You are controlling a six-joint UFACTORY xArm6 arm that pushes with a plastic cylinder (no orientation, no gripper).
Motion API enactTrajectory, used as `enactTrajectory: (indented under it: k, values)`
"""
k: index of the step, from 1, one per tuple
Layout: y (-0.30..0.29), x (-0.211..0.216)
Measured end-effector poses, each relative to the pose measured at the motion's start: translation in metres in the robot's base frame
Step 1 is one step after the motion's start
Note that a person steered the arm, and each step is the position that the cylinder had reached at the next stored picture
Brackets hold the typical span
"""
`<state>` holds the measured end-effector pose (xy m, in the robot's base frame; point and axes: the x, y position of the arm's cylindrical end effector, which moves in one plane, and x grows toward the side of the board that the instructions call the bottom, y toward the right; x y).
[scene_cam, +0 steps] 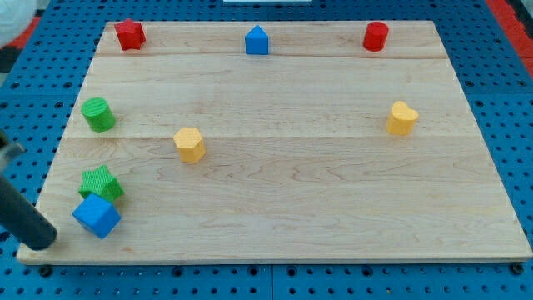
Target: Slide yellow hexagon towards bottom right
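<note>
Left of centre on the pale, grained wooden board (333,192) sits the yellow hexagon block (190,144) — ridged and matte. My tip (42,240) — a bare dark rod, no pincer to judge — rests lower left, beside the blue cube (97,216) touching the green star (101,183).

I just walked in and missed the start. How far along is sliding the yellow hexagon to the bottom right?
Done: nothing visible; the yellow hexagon sits left of centre. In hand: my tip is at the bottom-left edge, beside the blue cube, away from the hexagon. Left: the whole push.
</note>
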<state>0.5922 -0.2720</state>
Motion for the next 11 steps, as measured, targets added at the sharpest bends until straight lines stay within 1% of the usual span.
enactTrajectory:
  k: [1,2,3,4,5,7,8,9,10,11]
  values:
    - [-0.023,-0.029]
    - [-0.024,-0.062]
    - [-0.024,-0.08]
    - [0.001,-0.082]
    - [0.054,-0.092]
    - [0.124,-0.139]
    - [0.194,-0.127]
    - [0.287,-0.127]
    - [0.34,-0.123]
    - [0.352,-0.138]
